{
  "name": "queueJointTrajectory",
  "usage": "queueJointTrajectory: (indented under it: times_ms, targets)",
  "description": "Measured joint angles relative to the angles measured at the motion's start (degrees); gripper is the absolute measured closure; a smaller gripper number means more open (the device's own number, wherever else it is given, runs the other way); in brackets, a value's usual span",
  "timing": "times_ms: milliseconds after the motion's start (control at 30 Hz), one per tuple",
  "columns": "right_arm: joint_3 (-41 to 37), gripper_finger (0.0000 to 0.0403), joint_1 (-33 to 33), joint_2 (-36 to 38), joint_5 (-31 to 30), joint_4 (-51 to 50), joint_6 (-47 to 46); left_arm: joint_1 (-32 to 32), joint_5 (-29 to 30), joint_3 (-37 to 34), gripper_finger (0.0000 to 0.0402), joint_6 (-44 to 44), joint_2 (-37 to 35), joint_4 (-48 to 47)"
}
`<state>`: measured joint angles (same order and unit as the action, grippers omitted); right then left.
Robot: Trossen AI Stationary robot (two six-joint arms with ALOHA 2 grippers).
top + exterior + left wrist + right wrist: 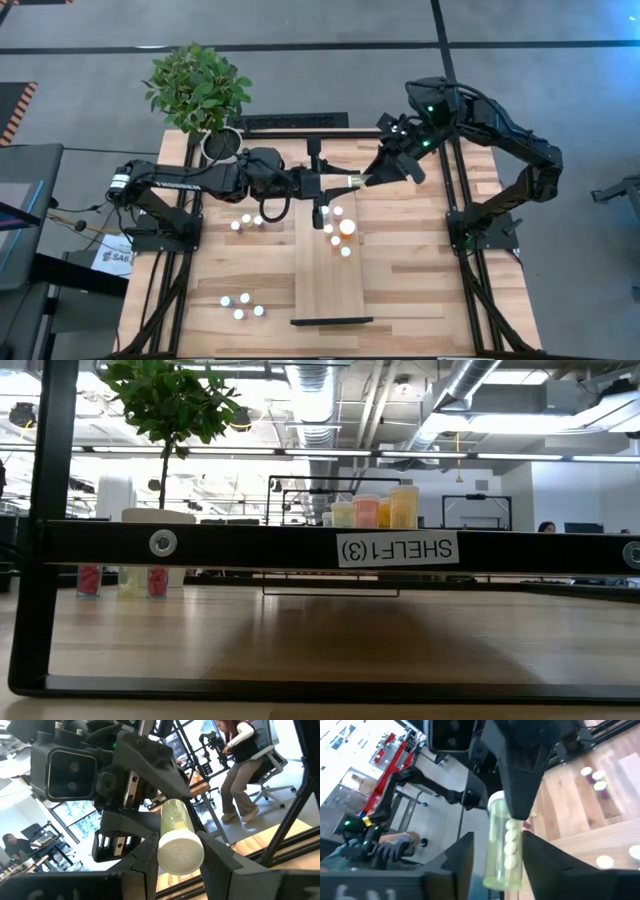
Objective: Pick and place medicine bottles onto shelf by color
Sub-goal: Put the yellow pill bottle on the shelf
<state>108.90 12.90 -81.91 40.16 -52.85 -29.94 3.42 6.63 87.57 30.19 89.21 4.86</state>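
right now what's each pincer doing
left pincer: shut on the bottle, cap end
right pincer: around the same bottle's other end, grip unclear

Over the shelf [330, 270], the near half of the board lies bare. At the far end, both arms meet above the shelf, blocking passage there. A cluster of medicine bottles [338, 229] occupies the board just below them.
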Motion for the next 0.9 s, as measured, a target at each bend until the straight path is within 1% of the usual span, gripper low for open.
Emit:
queueJointTrajectory:
  times_ms: [100,200,367,567,667,767,900]
  targets:
    - [0.0,0.0192,0.0,-0.2,2.2,-0.5,-0.1,0.0,-0.2,0.0,0.0304,-0.5,0.0,-0.4]
    - [0.0,0.0175,0.0,-0.1,2.7,-0.9,-0.1,0.0,-0.1,0.0,0.0304,-0.9,0.0,-0.2]
    - [0.0,0.0168,2.7,1.8,5.1,-1.6,-0.2,0.0,0.2,0.0,0.0304,-4.0,-0.1,-1.1]
    - [0.0,0.0168,8.8,7.2,4.9,-4.9,0.5,0.0,0.4,0.0,0.0303,-11.7,-0.1,-5.5]
    - [0.0,0.0168,10.6,10.1,2.6,-6.7,1.9,0.0,1.0,0.0,0.0303,-16.8,-0.1,-10.0]
    - [0.0,0.0168,11.4,12.6,0.0,-8.7,3.6,0.0,1.8,0.0,0.0303,-23.2,-0.1,-16.6]
    - [0.0,0.0168,11.6,15.1,-2.9,-12.0,5.0,-0.5,0.9,0.0,0.0303,-34.8,-0.1,-27.6]
